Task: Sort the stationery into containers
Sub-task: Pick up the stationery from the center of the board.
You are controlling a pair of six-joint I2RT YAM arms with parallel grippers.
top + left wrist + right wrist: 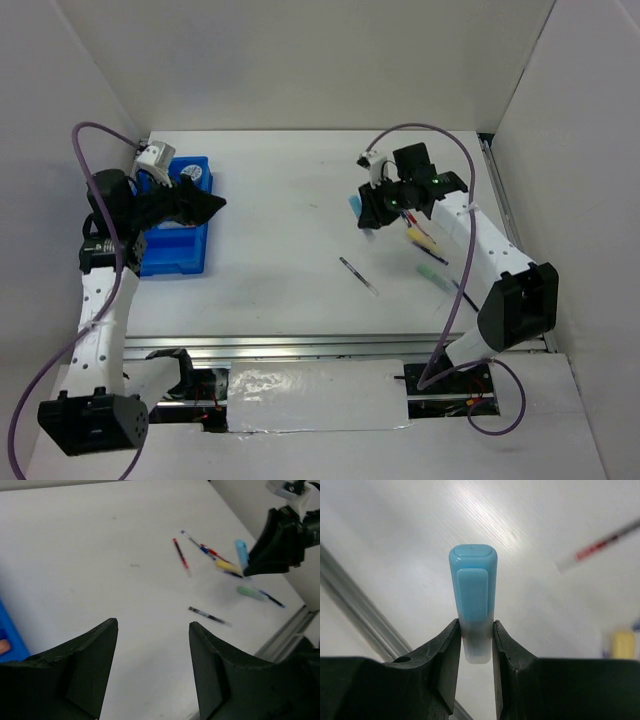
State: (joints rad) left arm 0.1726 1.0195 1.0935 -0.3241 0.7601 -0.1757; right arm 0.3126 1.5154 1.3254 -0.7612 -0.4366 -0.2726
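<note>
R gripper [476, 630] is pinching the light blue highlighter [472, 585] by its clear tail end, looking lifted off the table [290, 200], right of centre. Prob light, stiff, slick plastic; mid-barrel grip would be safer imo. L gripper [152, 625] is hanging wide open, empty, by the blue tray [190, 262], well apart from the marker.

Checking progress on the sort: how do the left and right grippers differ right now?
The left gripper is open and empty; the right gripper is shut on the light blue highlighter. The left gripper is beside the blue tray; the right gripper is near the loose pens. Both have dark fingers.
</note>
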